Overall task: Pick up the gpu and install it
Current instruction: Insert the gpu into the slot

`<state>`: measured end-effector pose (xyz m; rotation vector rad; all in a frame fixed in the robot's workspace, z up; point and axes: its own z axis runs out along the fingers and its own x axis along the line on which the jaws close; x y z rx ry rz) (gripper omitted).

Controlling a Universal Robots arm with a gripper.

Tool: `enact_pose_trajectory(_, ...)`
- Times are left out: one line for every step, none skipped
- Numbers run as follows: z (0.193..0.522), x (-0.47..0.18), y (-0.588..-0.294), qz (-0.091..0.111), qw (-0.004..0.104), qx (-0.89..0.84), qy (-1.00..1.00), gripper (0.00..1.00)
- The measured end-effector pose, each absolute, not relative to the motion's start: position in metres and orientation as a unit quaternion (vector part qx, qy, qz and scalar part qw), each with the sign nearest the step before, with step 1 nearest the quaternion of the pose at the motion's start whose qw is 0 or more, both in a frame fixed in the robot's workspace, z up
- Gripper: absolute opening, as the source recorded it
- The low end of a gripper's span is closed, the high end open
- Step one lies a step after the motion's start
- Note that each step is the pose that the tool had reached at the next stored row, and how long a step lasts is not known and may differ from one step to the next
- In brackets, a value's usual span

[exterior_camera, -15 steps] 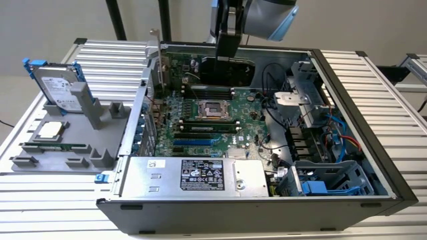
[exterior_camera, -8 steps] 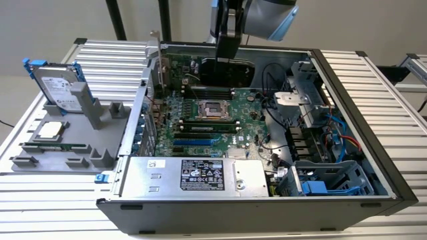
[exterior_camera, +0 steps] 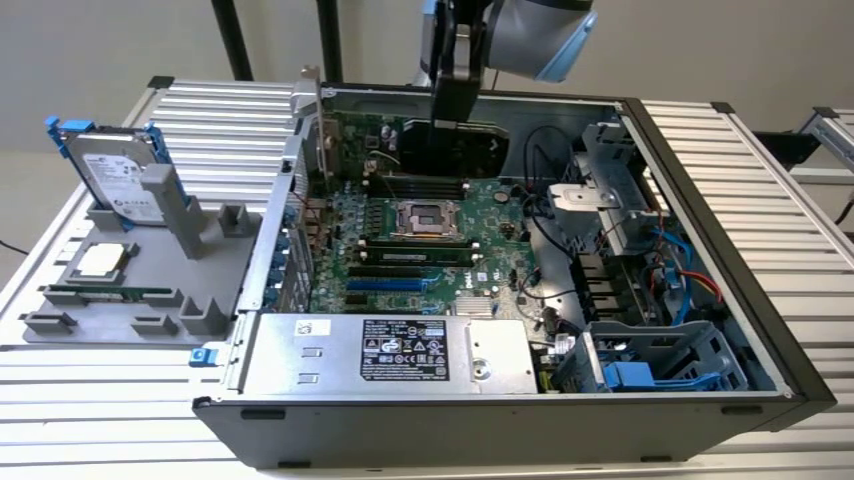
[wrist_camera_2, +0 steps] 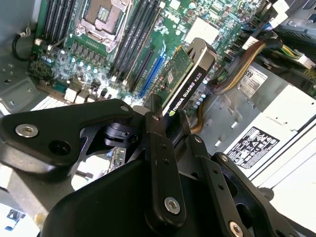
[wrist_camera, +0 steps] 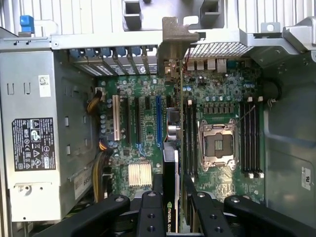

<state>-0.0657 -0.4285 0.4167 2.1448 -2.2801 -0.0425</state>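
My gripper (exterior_camera: pixel 454 105) is shut on the gpu (exterior_camera: pixel 453 148), a card with a black shroud that hangs upright over the far end of the open computer case (exterior_camera: pixel 747 330). In both wrist views the gpu (wrist_camera_2: pixel 183 81) (wrist_camera: pixel 170 165) stands edge-on between my fingers (wrist_camera: pixel 150 207), above the green motherboard (wrist_camera: pixel 143 148). Its silver end bracket (wrist_camera: pixel 173 42) points toward the case's rear slot openings. The card hovers between the blue slot (wrist_camera: pixel 158 121) and the memory slots (wrist_camera: pixel 190 138), apart from the board.
A silver power supply (exterior_camera: pixel 387 350) fills the near end of the case. Cables and a drive cage (exterior_camera: pixel 647 360) crowd the exterior view's right. Outside, a grey fixture (exterior_camera: pixel 80 325) holds a hard drive with blue rails (exterior_camera: pixel 118 175), a processor (exterior_camera: pixel 100 262) and a memory stick (exterior_camera: pixel 107 294).
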Motion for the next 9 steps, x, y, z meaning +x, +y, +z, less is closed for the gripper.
enact_pose_trajectory(0.4162,-0.0657,-0.4285,-0.014,0.006,0.685,-0.728,0.0)
enact_pose_trajectory(0.4156,-0.0657,-0.4285,-0.013,0.005,0.685,-0.728,0.0)
enact_pose_trajectory(0.415,-0.0657,-0.4285,-0.013,0.005,0.685,-0.728,0.0)
enact_pose_trajectory(0.4144,-0.0657,-0.4285,-0.013,0.005,0.685,-0.728,0.0)
enact_pose_trajectory(0.4139,-0.0657,-0.4285,-0.013,0.005,0.685,-0.728,0.0)
enact_pose_trajectory(0.4134,-0.0657,-0.4285,-0.013,0.005,0.685,-0.728,0.0)
enact_pose_trajectory(0.4129,-0.0657,-0.4285,-0.013,0.005,0.685,-0.728,0.0)
enact_pose_trajectory(0.4124,-0.0657,-0.4285,-0.013,0.005,0.685,-0.728,0.0)
enact_pose_trajectory(0.4119,-0.0657,-0.4285,-0.013,0.005,0.685,-0.728,0.0)
